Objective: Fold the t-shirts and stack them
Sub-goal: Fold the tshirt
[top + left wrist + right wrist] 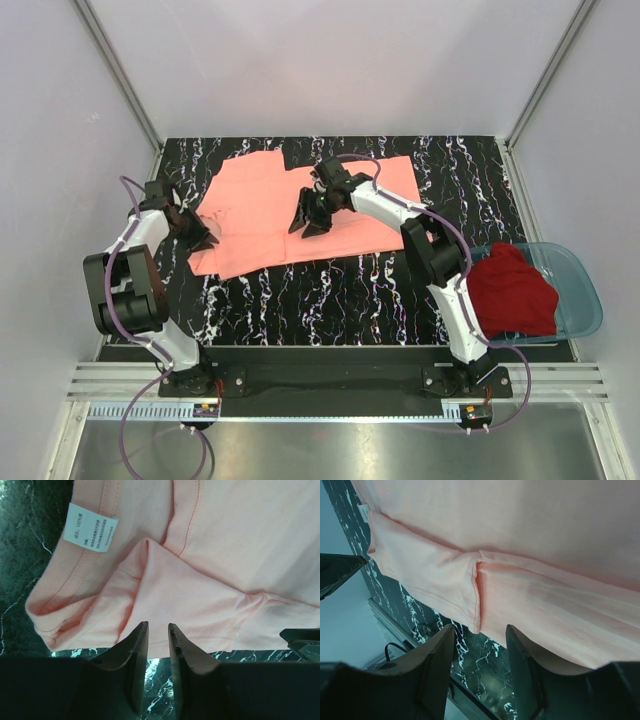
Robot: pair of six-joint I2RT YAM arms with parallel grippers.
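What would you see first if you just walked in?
The big salmon-pink t-shirt spread across the black marbled table, in the middle. Next, the dark red t-shirt heaped in the blue basin at the right edge. The left end effector is at the pink shirt's edge, the right end effector over its middle.

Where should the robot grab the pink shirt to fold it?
Probably by the sleeve flap at the end of the salmon-pink t-shirt near the white label, coming in low from the left. Elsewhere the cloth lies flat, but there it is doubled and has a free edge, right in front of the left gripper.
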